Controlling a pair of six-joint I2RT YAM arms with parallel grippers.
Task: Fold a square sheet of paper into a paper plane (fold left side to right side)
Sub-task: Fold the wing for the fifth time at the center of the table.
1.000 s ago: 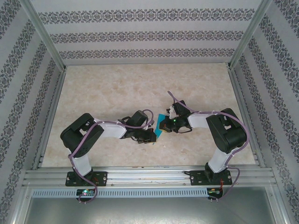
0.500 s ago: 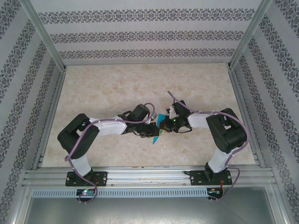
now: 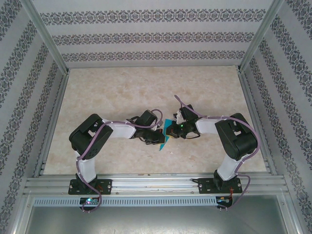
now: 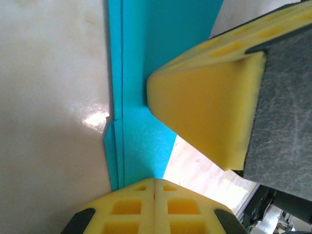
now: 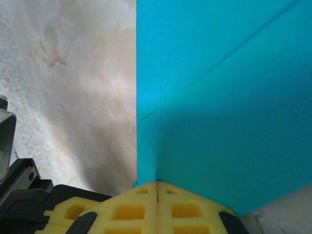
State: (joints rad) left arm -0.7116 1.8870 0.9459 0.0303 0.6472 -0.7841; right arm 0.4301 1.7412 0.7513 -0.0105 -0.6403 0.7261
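Since one second ago my left tool (image 4: 155, 181) has moved toward 1 o'clock and reached the sheet of paper (image 3: 165, 140). Now it is clenched on this creased teal sheet from the 9 o'clock side. My right tool (image 5: 157, 184) is clamped on the same sheet from 2 o'clock. I see the sheet near the centre of the worktop (image 3: 146, 92), between both tools.
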